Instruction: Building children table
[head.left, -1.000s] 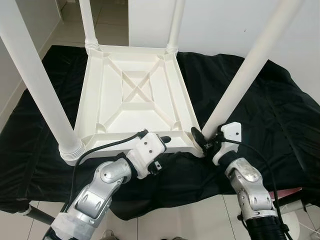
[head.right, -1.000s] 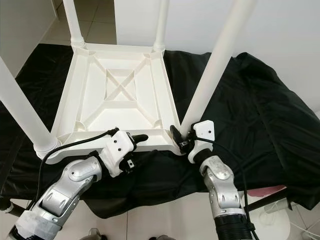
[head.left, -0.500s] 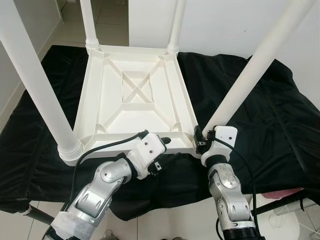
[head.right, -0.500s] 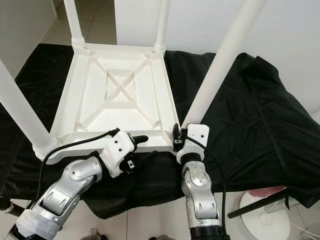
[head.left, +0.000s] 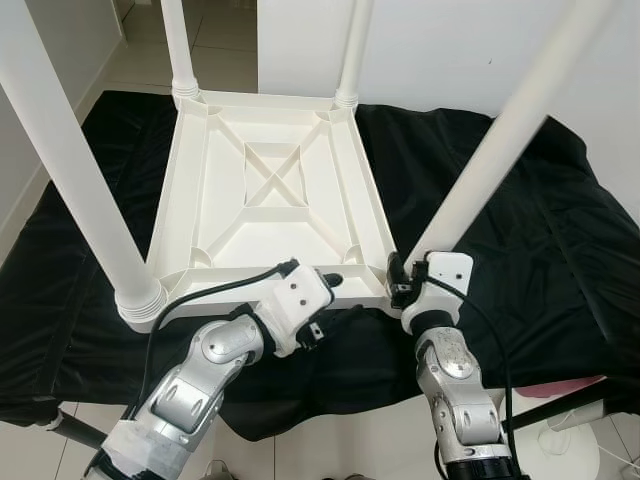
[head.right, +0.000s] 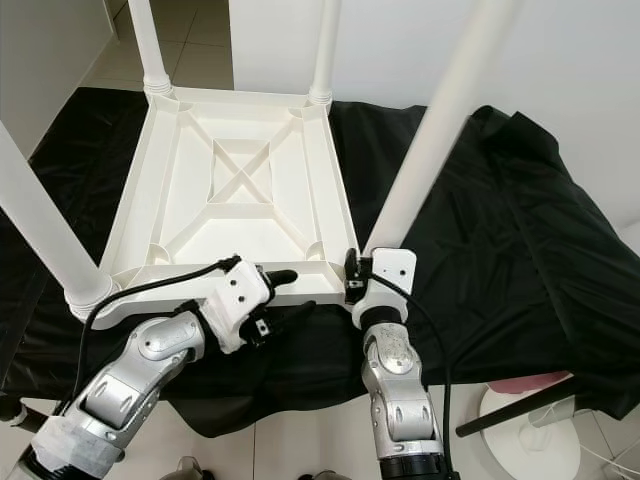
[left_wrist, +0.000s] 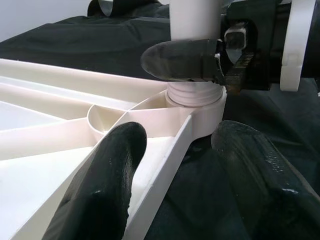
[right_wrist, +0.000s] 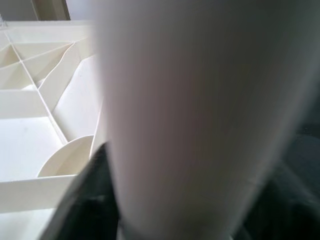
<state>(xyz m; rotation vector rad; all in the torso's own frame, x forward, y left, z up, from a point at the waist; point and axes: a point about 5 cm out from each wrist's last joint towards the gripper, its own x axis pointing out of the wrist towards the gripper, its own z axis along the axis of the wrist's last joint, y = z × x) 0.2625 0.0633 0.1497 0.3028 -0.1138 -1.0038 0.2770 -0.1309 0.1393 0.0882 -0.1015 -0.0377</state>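
With all four legs already standing in the upturned table top (head.left: 270, 190) on the black cloth (head.left: 560, 220), my right claw (head.left: 400, 282) is clenched around the last leg (head.left: 480, 170) at its near-right corner, perhaps still tightening it, while my left claw (head.left: 322, 290) straddles its near rim, released.

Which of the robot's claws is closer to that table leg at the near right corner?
The right claw: it is closed around the base of the table leg. The left claw straddles the tabletop's near edge, off to the leg's left.

Glossy white plastic table (head.left: 270, 190), matt black cloth (head.left: 530, 230)
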